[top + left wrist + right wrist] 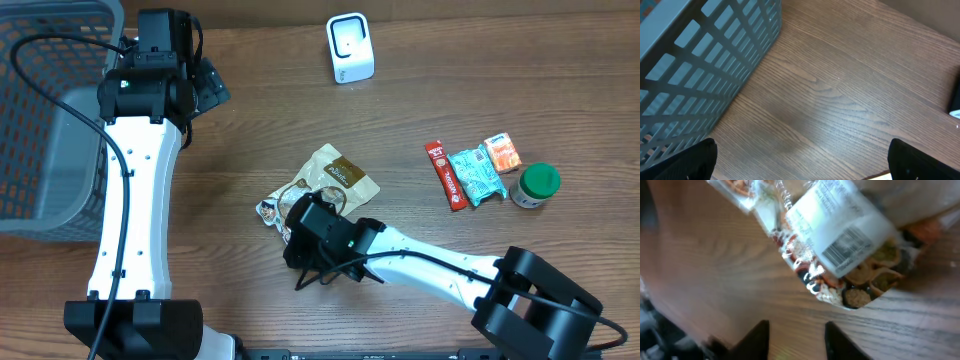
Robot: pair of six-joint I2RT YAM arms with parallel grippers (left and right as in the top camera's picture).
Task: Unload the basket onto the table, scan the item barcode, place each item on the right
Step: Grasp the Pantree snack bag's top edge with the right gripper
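Note:
The item is a clear snack bag (328, 178) with a tan top, lying flat in the middle of the table. In the right wrist view the bag (840, 235) shows a white label with its barcode (847, 246) facing up. My right gripper (795, 337) hovers low over the wood just short of the bag's edge, its dark fingers (757, 340) apart with nothing between them. From overhead the right gripper (298, 222) sits at the bag's near side. A white scanner (350, 48) stands at the back. My left gripper (802, 165) is wide open and empty beside the basket.
A grey mesh basket (50, 110) fills the far left, and its wall (705, 60) is close to the left gripper (212, 85). At the right lie a red stick pack (445, 175), a teal packet (474, 177), an orange packet (502, 153) and a green-lidded jar (536, 185).

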